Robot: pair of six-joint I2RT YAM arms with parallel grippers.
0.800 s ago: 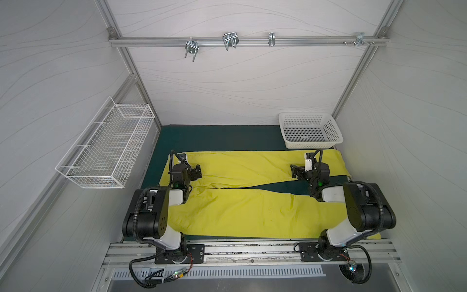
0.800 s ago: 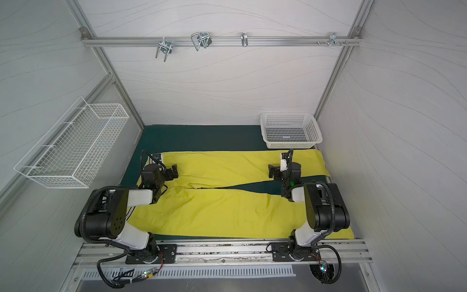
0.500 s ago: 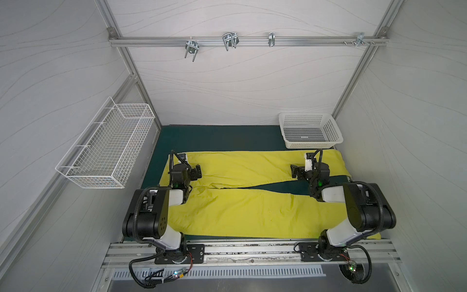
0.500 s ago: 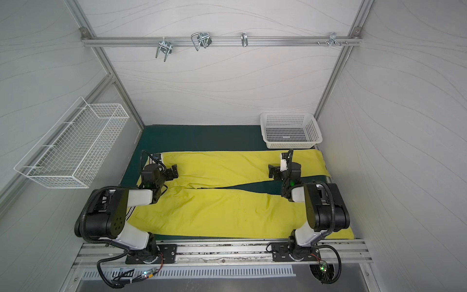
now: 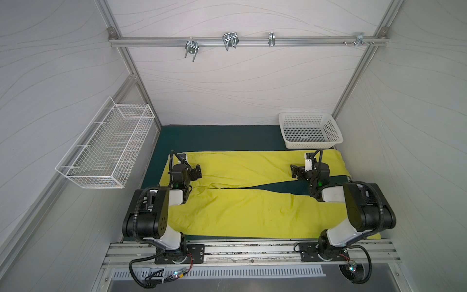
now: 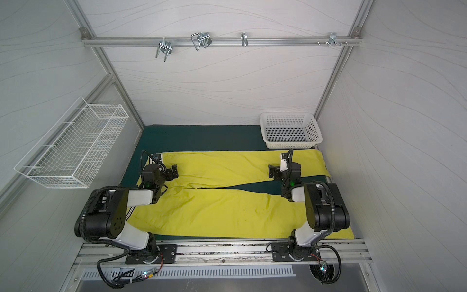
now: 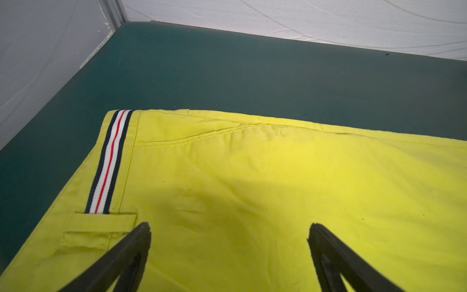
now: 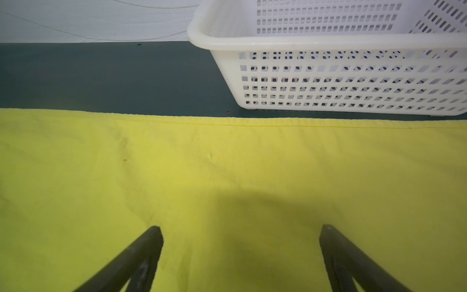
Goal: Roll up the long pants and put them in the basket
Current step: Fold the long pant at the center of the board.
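Wire basket (image 5: 106, 149) on wall, 9 o'clock. Left gripper (image 7: 228, 227) low over waist end of long pants (image 5: 240, 212), 9 o'clock side; jaws spread wide, gripping nothing. Striped waistband (image 7: 108, 161) just beside it. Pants flat across green mat (image 5: 217, 136), waist at 9, hems at 3, legs parted in narrow V. Right gripper (image 8: 240, 228) over far leg, 3 o'clock; jaws wide apart, empty. White plastic basket (image 5: 310, 146) at 1 o'clock, just beyond far leg's edge.

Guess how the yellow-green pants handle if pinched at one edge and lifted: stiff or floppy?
Probably floppy: the long pants lie flat with wrinkles, so a lifted edge should drape. Likely light, since the fabric looks thin. The waistband, with its seams and belt loop, may roll stiffer.
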